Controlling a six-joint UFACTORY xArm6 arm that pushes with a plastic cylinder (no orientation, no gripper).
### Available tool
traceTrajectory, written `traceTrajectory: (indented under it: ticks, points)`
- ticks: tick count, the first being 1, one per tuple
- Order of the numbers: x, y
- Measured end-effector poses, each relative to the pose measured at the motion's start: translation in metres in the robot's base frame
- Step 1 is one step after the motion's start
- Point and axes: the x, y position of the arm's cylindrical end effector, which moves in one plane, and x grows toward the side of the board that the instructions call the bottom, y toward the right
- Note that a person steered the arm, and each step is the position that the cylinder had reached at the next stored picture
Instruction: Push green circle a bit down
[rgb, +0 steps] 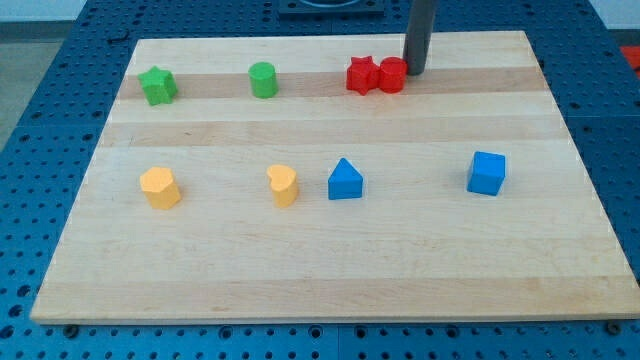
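Observation:
The green circle (263, 79) stands near the view's top, left of centre, on the wooden board (330, 260). My tip (414, 73) rests at the right side of the red circle (392, 75), touching or nearly touching it, far to the right of the green circle. A red star (361, 75) sits against the red circle's left side. A green star (158, 85) stands at the top left.
A yellow hexagon (160, 187) and a yellow heart (284, 185) stand in the lower row at the left. A blue triangle (345, 180) is beside the heart, and a blue cube (487, 172) is at the right.

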Motion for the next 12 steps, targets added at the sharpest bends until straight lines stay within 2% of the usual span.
traceTrajectory:
  ticks: [6,8,12]
  points:
    - [-0.028,0.002]
    - [-0.074,-0.001]
    - [-0.06,-0.133]
